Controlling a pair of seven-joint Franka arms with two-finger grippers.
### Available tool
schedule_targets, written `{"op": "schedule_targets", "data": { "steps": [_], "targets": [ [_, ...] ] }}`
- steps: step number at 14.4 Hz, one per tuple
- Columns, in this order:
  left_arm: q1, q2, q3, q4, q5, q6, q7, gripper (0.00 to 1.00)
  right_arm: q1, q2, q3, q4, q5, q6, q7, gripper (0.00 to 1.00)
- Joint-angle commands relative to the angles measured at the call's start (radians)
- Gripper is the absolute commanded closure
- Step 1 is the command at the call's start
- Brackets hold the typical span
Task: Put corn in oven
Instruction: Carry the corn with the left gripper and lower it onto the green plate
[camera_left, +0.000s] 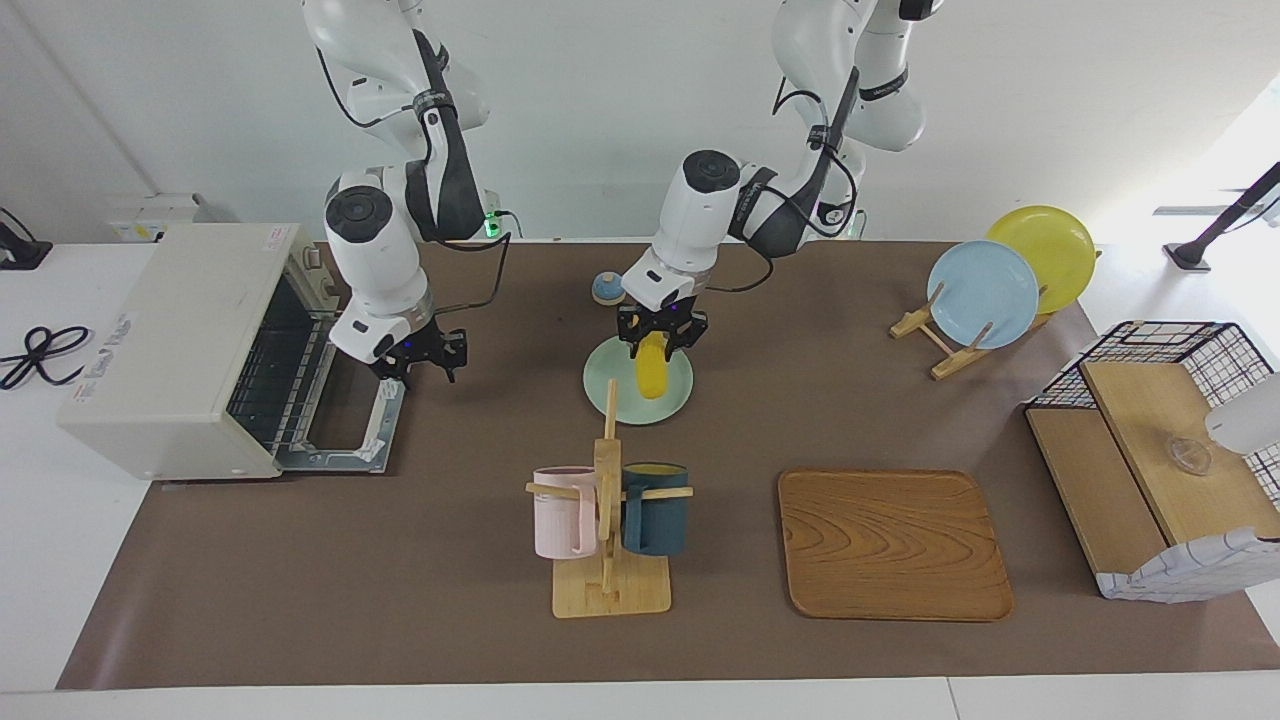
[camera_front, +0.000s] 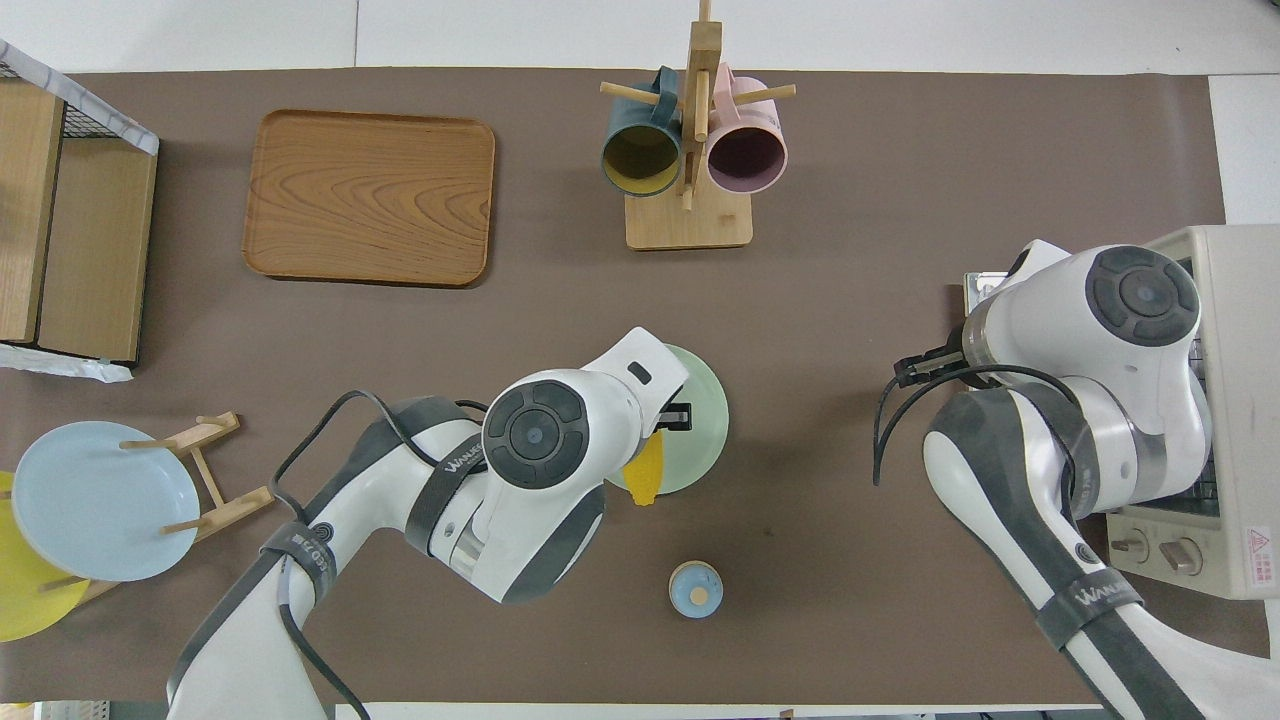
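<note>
Midway along the brown-covered table (camera_left: 300, 600), the left gripper (camera_left: 660, 340) hangs over a pale green plate (camera_left: 612, 392), its fingers pinching the upper end of the corn (camera_left: 651, 375), which dangles upright above the plate. From the overhead camera only the cob's tapered tip (camera_front: 645, 475) shows from under the arm's wrist, over the plate's (camera_front: 705, 440) rim on the side nearer the robots. At the right arm's end of the table the oven (camera_left: 180, 345) stands with its door (camera_left: 345, 440) dropped flat and the wire rack visible inside; the right gripper (camera_left: 422, 358) hovers just off the door's free edge, toward the table's middle, fingers spread, holding nothing. A small blue knob-topped object (camera_left: 608, 288) sits nearer the robots than the plate. Farther from them stand a wooden mug rack (camera_left: 608, 560) carrying a pink mug (camera_left: 563, 512) and a dark teal mug (camera_left: 655, 508), and beside it a wooden tray (camera_left: 890, 545). Toward the left arm's end, a blue plate (camera_left: 983, 293) and a yellow plate (camera_left: 1045, 245) lean in a wooden stand, near a wire-and-wood shelf (camera_left: 1150, 450).
</note>
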Motion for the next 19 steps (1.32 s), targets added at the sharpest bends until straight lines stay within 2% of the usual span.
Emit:
{"op": "schedule_targets", "data": {
  "steps": [1, 3, 12, 13, 14, 15, 16, 19],
  "targets": [
    [-0.022, 0.031, 0.018, 0.002, -0.007, 0.041, -0.016, 1.0, 0.007, 0.01, -0.002, 0.037, 0.028, -0.04, 0.013, 0.14],
    [-0.022, 0.066, 0.018, 0.016, -0.006, 0.067, -0.016, 1.0, 0.002, 0.01, -0.002, 0.037, 0.039, -0.042, 0.01, 0.0],
    [-0.012, 0.097, 0.02, 0.037, 0.001, 0.081, 0.015, 1.0, 0.005, 0.007, -0.002, 0.032, 0.07, -0.054, 0.01, 0.0],
    [-0.012, 0.097, 0.02, 0.039, 0.001, 0.081, 0.024, 0.9, 0.005, 0.005, -0.002, 0.032, 0.07, -0.054, 0.009, 0.0],
    [-0.01, 0.097, 0.021, 0.04, 0.001, 0.081, 0.024, 0.64, 0.005, 0.005, -0.002, 0.031, 0.071, -0.054, 0.009, 0.0],
    [-0.01, 0.097, 0.023, 0.042, 0.001, 0.077, 0.023, 0.19, 0.005, 0.005, -0.002, 0.032, 0.07, -0.054, 0.009, 0.0],
    [-0.01, 0.096, 0.023, 0.045, -0.001, 0.07, 0.023, 0.0, 0.005, 0.005, -0.002, 0.031, 0.071, -0.054, 0.009, 0.0],
    [0.042, 0.082, 0.026, 0.1, 0.002, -0.017, 0.026, 0.0, 0.005, 0.005, -0.002, 0.031, 0.071, -0.055, 0.007, 0.0]
  ]
}}
